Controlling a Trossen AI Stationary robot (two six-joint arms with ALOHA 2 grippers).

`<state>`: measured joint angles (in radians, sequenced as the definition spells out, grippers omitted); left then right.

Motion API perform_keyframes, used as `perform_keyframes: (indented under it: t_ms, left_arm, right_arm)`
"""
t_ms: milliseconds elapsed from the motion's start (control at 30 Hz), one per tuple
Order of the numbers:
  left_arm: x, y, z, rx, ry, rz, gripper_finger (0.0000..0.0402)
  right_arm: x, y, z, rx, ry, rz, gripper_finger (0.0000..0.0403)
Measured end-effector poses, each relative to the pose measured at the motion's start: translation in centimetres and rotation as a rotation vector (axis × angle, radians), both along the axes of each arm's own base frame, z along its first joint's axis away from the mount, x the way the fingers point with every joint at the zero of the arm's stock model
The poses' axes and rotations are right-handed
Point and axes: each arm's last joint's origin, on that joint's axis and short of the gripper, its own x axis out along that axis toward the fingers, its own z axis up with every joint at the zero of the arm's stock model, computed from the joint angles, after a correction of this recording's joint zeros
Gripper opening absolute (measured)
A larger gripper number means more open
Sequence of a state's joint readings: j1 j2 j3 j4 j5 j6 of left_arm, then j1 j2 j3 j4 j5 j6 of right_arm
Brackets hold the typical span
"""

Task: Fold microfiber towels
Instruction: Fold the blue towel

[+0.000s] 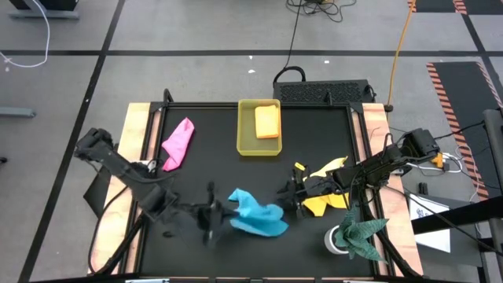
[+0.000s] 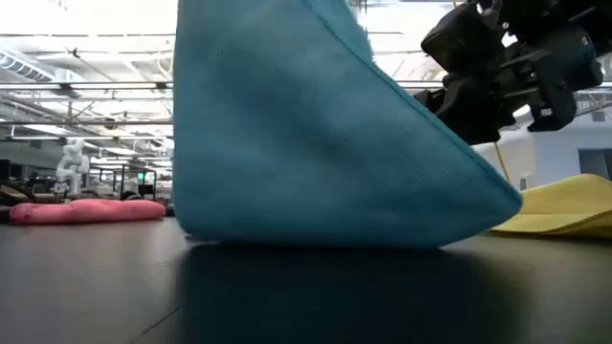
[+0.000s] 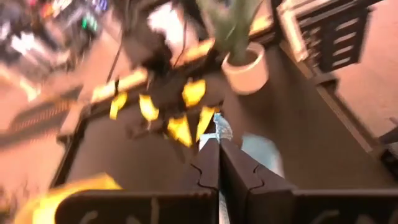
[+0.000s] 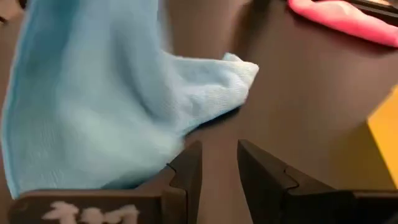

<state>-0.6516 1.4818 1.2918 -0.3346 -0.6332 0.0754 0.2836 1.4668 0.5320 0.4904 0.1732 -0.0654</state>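
Now, with the left gripper [image 1: 218, 212] pinched shut on one edge of the light blue towel [image 1: 258, 216], treat this as the start of the fold on that cloth, near the front middle of the table [image 1: 212, 169]. Seen from the low view, raised into a tent with its lower edge on the table; from the left wrist view, only a thin sliver of cloth caught between the closed fingers [image 3: 239, 171].

Probably best to lift just enough for the held edge to clear the rest of the cloth, then carry it straight across toward the opposite edge, not diagonally, so the corners meet. Go slowly: soft, clingy fabric, likely to drag and bunch on the dark surface. Hold the pinch firm; such a shallow bite could slip.

Right gripper [image 1: 292, 189] just beside the towel's far side, above the yellow towel [image 1: 321, 206], fingers [image 4: 186, 168] apart with nothing between them. Consider using it to pin the free edge while the left arm folds, but mind the short gap between the two arms.

Leave alone for now: the pink towel [image 1: 179, 141] at the back left, the orange towel [image 1: 267, 122] lying in the yellow tray [image 1: 244, 140].
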Motion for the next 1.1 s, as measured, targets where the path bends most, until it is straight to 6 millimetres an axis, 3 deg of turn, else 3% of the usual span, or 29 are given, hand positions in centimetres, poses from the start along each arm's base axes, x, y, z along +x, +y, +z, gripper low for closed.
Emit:
perform_keyframes:
  t_ms: [167, 400, 567, 700, 833, 967, 1100]
  left_arm:
    - [-1.1, -1.2, -1.2, 0.009, 0.027, -0.015, 0.0004]
    - [-3.1, -1.6, -7.4, -0.091, 0.136, 0.076, 0.0003]
    - [-4.4, -1.8, -10.6, -0.206, 0.144, 0.099, 0.0013]
    - [-5.3, -2.5, -11.6, -0.301, 0.148, 0.074, 0.0005]
    - [-5.9, -3.2, -11.6, -0.332, 0.139, 0.044, 0.0010]
    - [-6.0, -3.4, -11.5, -0.333, 0.126, 0.044, 0.0017]
    - [-6.0, -3.4, -11.5, -0.334, 0.129, 0.044, 0.0005]
  right_arm:
    - [0.0, -0.1, -0.1, -0.007, 0.008, -0.008, 0.0096]
    - [0.2, 0.3, -0.4, 0.044, 0.004, -0.004, 0.0100]
    - [1.1, 0.8, -1.7, 0.107, -0.034, 0.078, 0.0134]
    - [2.1, 1.2, -2.9, 0.172, -0.038, 0.071, 0.0171]
    - [3.9, 2.2, -3.3, 0.277, 0.043, 0.184, 0.0194]
    - [5.3, 3.4, -3.1, 0.383, 0.134, 0.282, 0.0200]
    - [5.5, 4.5, -3.1, 0.390, 0.219, 0.285, 0.0198]
